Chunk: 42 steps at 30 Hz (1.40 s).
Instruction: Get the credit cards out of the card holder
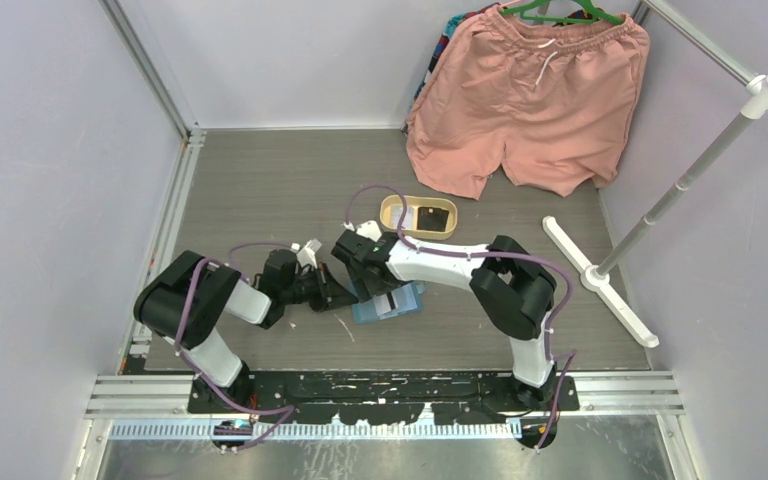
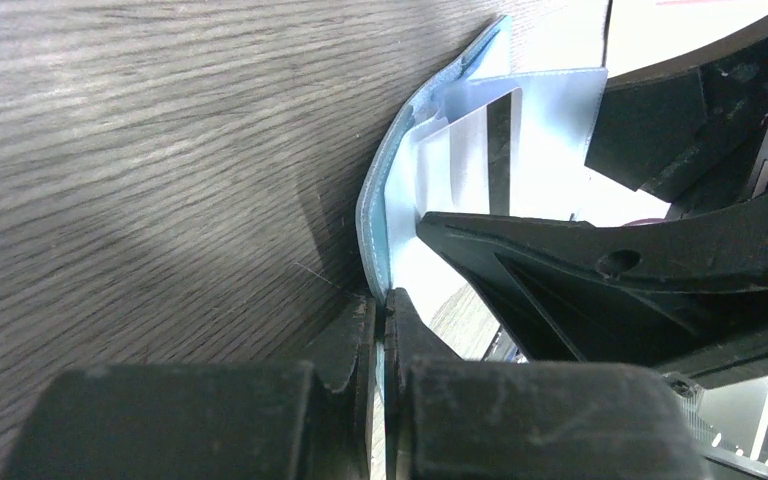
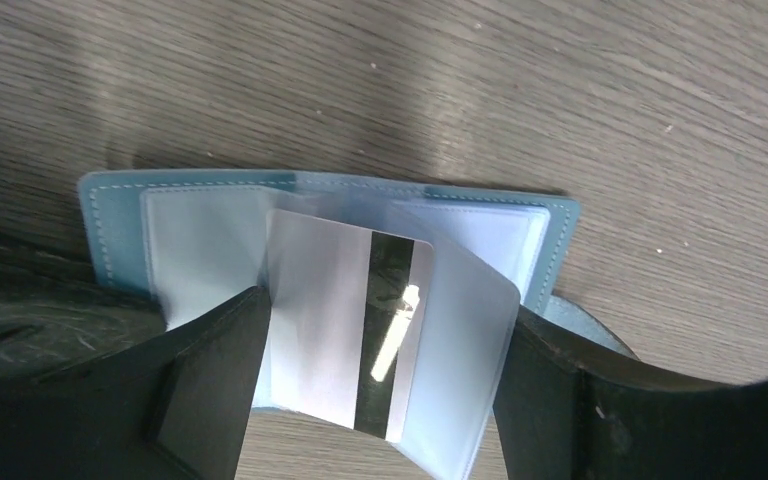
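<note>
The teal-blue card holder (image 1: 392,303) lies open on the wood table, its lighter blue inside up (image 3: 200,245). A white credit card with a dark stripe (image 3: 330,320) sticks up out of a clear sleeve (image 3: 465,350). It also shows in the left wrist view (image 2: 480,140). My right gripper (image 3: 385,305) is open, its jaws wide apart on either side of the card and sleeve, close to their edges. My left gripper (image 2: 385,300) is shut on the card holder's edge and bends the flap (image 2: 375,210) upward. A dark card (image 1: 432,216) lies in the tan tray (image 1: 392,212).
Pink shorts (image 1: 530,100) hang on a white rack (image 1: 690,170) at the back right, with the rack's foot (image 1: 600,280) on the table. Both arms meet over the card holder near the table's middle front.
</note>
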{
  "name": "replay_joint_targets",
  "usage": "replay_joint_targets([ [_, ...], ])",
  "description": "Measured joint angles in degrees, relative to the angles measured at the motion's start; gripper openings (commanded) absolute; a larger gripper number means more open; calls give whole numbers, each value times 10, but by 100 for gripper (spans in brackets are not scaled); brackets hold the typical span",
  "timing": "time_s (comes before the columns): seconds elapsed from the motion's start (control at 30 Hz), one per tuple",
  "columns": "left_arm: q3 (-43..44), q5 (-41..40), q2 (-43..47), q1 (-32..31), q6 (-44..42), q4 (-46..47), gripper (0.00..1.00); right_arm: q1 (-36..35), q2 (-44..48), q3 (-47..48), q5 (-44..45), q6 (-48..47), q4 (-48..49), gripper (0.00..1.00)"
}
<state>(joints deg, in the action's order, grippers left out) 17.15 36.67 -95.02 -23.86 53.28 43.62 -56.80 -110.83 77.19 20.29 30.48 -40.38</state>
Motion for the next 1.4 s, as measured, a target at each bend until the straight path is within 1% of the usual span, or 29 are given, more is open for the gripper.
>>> replay_joint_targets([
  [0.2, 0, 0, 0, 0, 0, 0, 0, 7, 17, -29, 14, 1, -3, 81],
  [0.37, 0, 0, 0, 0, -1, 0, 0, 10, 20, -31, 17, 1, -4, 81],
  [0.47, 0, 0, 0, 0, -2, 0, 0, 10, 22, -31, 23, 1, -5, 86],
  [0.6, 0, 0, 0, 0, -2, 0, 0, 12, 34, -31, 40, -2, -9, 86],
  [0.8, 0, 0, 0, 0, -4, 1, 0, 17, 59, -35, 40, -3, -5, 85],
  [1.1, 0, 12, -19, 0, -1, 29, 0, 18, 66, -54, -3, -4, 1, 86],
  [1.4, 0, 13, -20, 0, -1, 31, 0, 18, 59, -54, -28, -3, 9, 81],
])
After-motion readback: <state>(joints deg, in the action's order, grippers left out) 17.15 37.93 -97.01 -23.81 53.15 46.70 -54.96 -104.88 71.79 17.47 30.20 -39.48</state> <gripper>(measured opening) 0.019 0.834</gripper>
